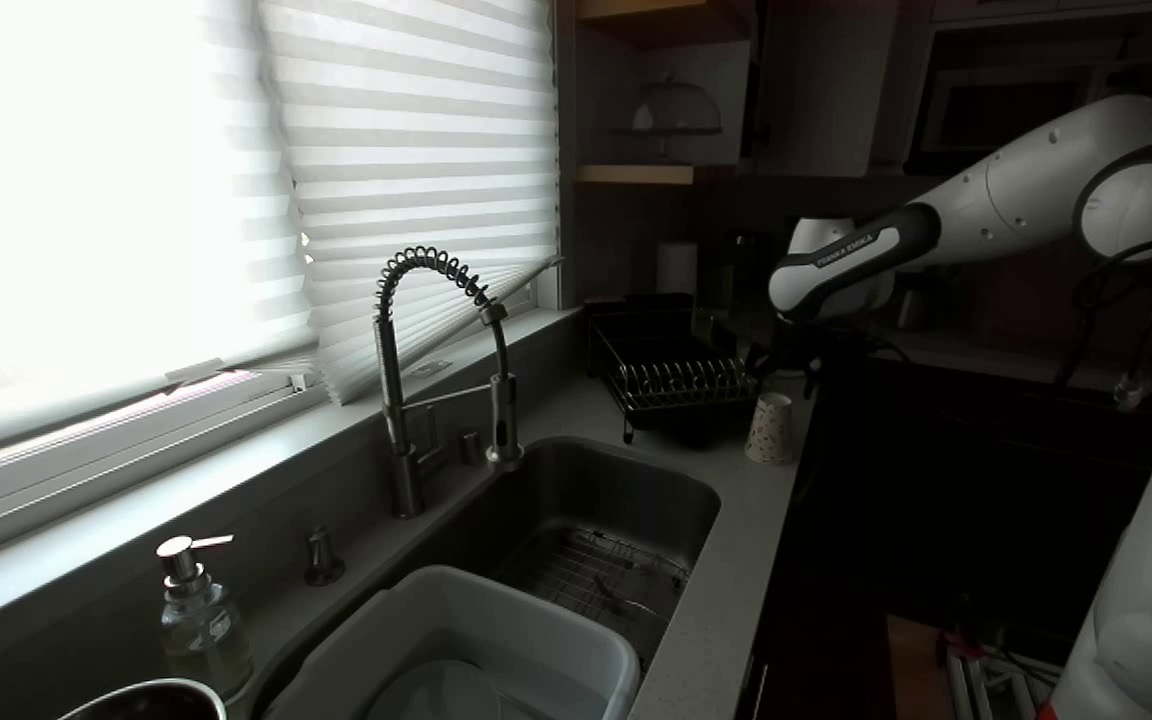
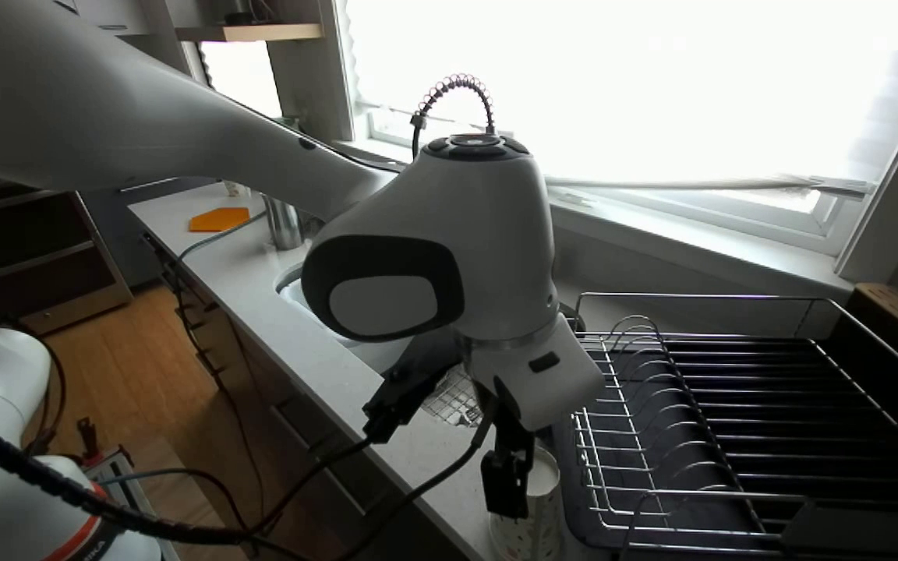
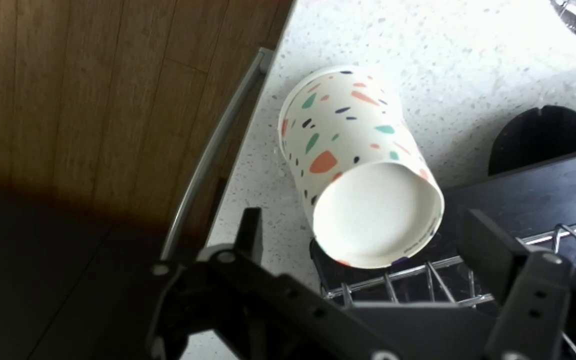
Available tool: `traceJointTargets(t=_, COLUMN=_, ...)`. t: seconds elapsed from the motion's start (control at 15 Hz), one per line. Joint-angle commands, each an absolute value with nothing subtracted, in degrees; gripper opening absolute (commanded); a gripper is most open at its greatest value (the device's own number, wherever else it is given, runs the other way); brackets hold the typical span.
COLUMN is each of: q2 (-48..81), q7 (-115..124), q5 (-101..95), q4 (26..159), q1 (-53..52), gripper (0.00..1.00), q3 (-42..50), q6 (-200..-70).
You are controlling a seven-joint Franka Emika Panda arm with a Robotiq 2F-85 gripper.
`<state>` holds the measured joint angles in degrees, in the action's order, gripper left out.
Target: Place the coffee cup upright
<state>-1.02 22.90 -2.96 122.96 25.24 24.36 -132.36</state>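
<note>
The coffee cup (image 3: 348, 125), white with coloured flecks, stands upside down on the counter. Its recessed base faces up in the wrist view, and in an exterior view the cup (image 1: 768, 432) is narrower at the top. My gripper (image 3: 362, 217) is open above it, one finger (image 3: 252, 235) to each side of the raised base, with gaps between fingers and cup. Another exterior view has the gripper (image 2: 449, 456) over the counter, one finger partly covering the cup (image 2: 535, 534). Nothing is held.
Right beside the cup is the silver wire dish rack (image 2: 691, 436). On its opposite side the counter edge drops to the wooden floor (image 3: 93, 100). The sink (image 1: 636, 490) with a grey tub (image 1: 536, 625) and a tall spring faucet (image 1: 396, 400) lies further along.
</note>
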Motion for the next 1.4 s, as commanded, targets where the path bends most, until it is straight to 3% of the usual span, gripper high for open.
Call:
traceJointTargets(t=0.0, q2=1.2, q7=21.1, q5=-0.8, q4=122.3, q1=25.3, gripper=1.00, q3=24.8, q6=-134.8)
traceJointTargets(t=0.73, q2=3.9, q7=20.3, q5=2.5, q4=121.9, q1=24.9, gripper=1.00, q3=24.5, q6=-136.9)
traceJointTargets(t=0.87, q2=3.9, q7=21.6, q5=2.4, q4=121.7, q1=24.7, gripper=0.74, q3=24.4, q6=-136.4)
traceJointTargets(t=1.13, q2=3.3, q7=25.8, q5=-1.1, q4=121.5, q1=23.9, gripper=0.43, q3=24.2, q6=-136.3)
traceJointTargets(t=1.33, q2=1.9, q7=36.0, q5=-9.6, q4=122.8, q1=22.6, gripper=0.42, q3=24.2, q6=-138.4)
